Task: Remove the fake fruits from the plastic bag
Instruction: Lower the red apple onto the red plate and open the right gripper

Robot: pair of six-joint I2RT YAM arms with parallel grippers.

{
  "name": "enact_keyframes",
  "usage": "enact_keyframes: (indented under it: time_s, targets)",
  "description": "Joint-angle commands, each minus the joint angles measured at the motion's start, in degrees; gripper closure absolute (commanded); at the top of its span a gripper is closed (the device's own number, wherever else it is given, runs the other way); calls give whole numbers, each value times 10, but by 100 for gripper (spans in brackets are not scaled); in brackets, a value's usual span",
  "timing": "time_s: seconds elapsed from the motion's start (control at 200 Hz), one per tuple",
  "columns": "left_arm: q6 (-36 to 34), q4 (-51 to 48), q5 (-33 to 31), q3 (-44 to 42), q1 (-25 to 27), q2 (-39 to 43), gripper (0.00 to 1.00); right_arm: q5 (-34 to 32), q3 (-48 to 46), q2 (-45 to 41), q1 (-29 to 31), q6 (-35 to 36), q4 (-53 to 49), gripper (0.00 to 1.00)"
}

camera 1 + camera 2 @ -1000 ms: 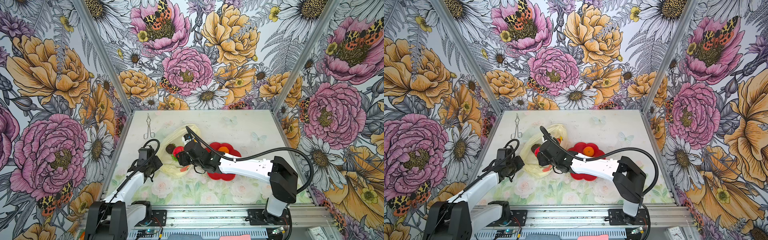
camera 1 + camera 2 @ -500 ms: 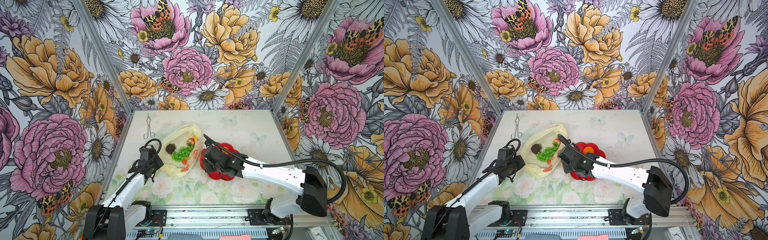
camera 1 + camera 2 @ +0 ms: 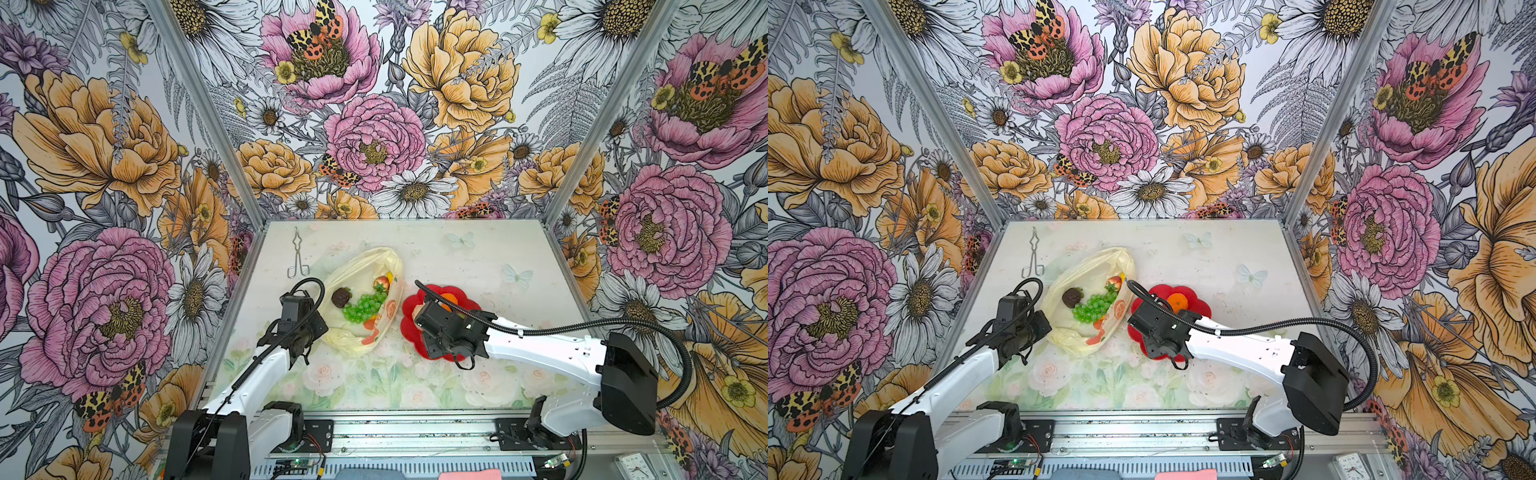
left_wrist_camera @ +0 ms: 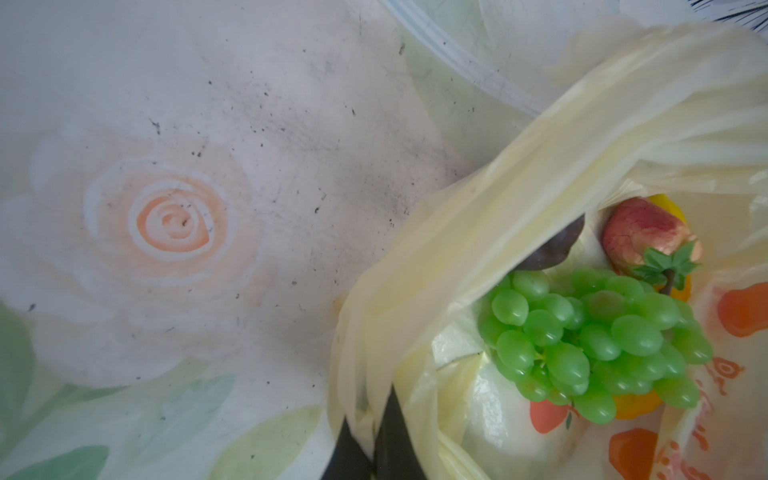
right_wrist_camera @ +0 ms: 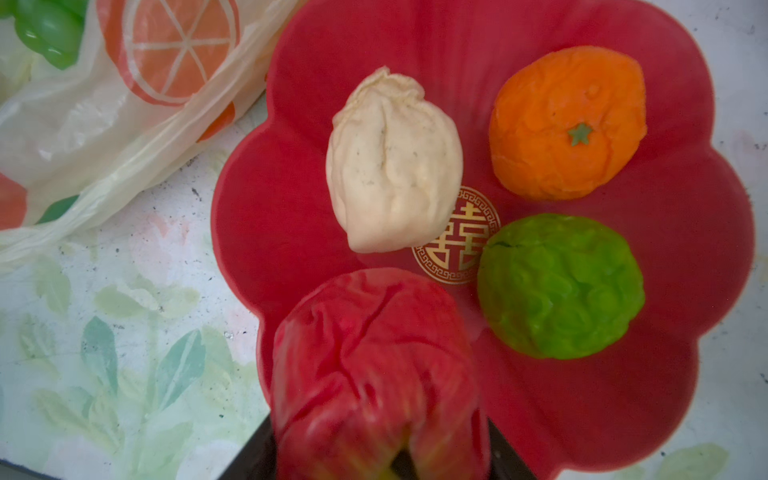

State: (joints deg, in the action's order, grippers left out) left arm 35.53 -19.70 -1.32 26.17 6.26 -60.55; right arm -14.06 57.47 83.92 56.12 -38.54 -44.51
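Nearest the rig, the left claw (image 4: 370, 449) is pressed together on a fold at the near rim of the plastic bag (image 4: 478, 216), keeping its mouth spread on the desk (image 3: 478, 257). Level with it, the right claw (image 5: 380, 455) pinches a red apple (image 5: 374, 361) and hangs over the near lobe of the red flower-shaped plate (image 5: 623, 395). A second ago this claw was down in the bag's mouth, so the apple has just come out and crossed over; it is not yet set down.

Beyond the apple, the cream bumpy piece (image 5: 390, 166), the green round fruit (image 5: 559, 286) and the orange (image 5: 567, 124) lie on the plate, each apart from the others. Counting the held one, four fruits are out.

Just beside the plate, the bag still holds the green grape bunch (image 4: 594, 340), a strawberry (image 4: 648, 237) with a yellow piece (image 4: 669, 203) behind it, and the dark brown fruit (image 3: 341, 297). By my reckoning the task is about half done.

Farthest off, metal tongs (image 3: 298, 259) lie near the left wall.
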Motion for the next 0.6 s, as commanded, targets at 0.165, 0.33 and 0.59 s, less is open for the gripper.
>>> enact_keyframes:
  time_s: [0.165,0.33,0.59]
  targets:
    - [-13,-1,-17,5,7,8,99,8,23,57,-9,-4,-7,42]
    - [-12,-2,-18,5,8,13,99,11,35,87,-18,-2,-15,42]
    - [-12,-2,-19,4,9,14,99,-1,45,111,-35,3,-34,42]
